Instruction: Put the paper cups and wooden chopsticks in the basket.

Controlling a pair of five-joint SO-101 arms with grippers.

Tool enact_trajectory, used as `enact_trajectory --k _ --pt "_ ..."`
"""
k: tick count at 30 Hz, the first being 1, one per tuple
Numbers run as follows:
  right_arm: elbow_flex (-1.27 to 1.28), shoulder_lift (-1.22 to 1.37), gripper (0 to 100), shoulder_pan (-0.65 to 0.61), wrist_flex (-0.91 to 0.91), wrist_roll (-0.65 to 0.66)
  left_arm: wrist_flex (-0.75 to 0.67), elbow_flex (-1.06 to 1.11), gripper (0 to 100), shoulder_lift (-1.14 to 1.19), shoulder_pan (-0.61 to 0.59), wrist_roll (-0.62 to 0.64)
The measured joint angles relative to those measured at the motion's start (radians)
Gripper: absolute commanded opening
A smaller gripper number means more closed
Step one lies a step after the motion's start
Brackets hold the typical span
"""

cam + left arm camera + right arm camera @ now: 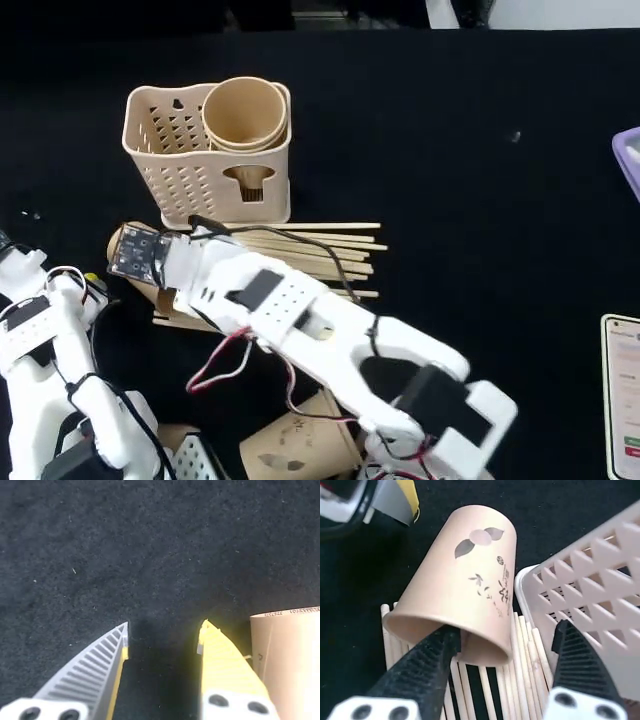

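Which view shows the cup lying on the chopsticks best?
The right wrist view: the tipped cup lies whole on the chopsticks, mouth toward the open jaws of the right gripper. In the high view the arm covers most of it. The left wrist view catches a cup wall, possibly the same cup.

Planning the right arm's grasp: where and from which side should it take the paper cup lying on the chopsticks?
Probably the rim wall. The paper cup lies on its side on the chopsticks, its open mouth facing the right gripper, which is open. Come in from the mouth side, one finger inside and one outside on the wall nearer the basket; the tapered body would likely slip.
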Motion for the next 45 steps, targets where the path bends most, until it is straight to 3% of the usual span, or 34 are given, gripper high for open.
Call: enact_trajectory --k 4,6,10,13,23,28,31,36,40,45 --pt "-0.025 0.037 0.1 0.000 0.000 0.000 0.000 0.000 22 0.000 0.000 0.000" --pt "-0.025 0.037 3.8 0.000 0.000 0.000 0.000 0.000 22 0.000 0.000 0.000" --pt "-0.025 0.021 0.9 0.002 0.003 -0.005 0.000 0.000 22 0.000 0.000 0.000" --pt "-0.020 -0.068 1.1 0.029 0.044 -0.077 0.000 0.000 22 0.000 0.000 0.000" --pt "0.210 -0.689 1.1 0.080 0.279 -0.121 0.000 0.000 22 0.000 0.000 0.000" --pt "0.192 -1.002 1.1 0.158 0.459 -0.158 0.000 0.000 22 0.000 0.000 0.000" --pt "0.052 -1.073 1.1 0.245 0.535 -0.221 0.000 0.000 22 0.000 0.000 0.000" --pt "-0.224 -0.979 1.1 0.367 0.548 -0.250 0.000 0.000 22 0.000 0.000 0.000" --pt "-0.442 -0.738 1.1 0.404 0.526 -0.262 0.000 0.000 22 0.000 0.000 0.000" --pt "-0.738 -0.416 1.1 0.417 0.535 -0.370 0.000 0.000 22 0.000 0.000 0.000"
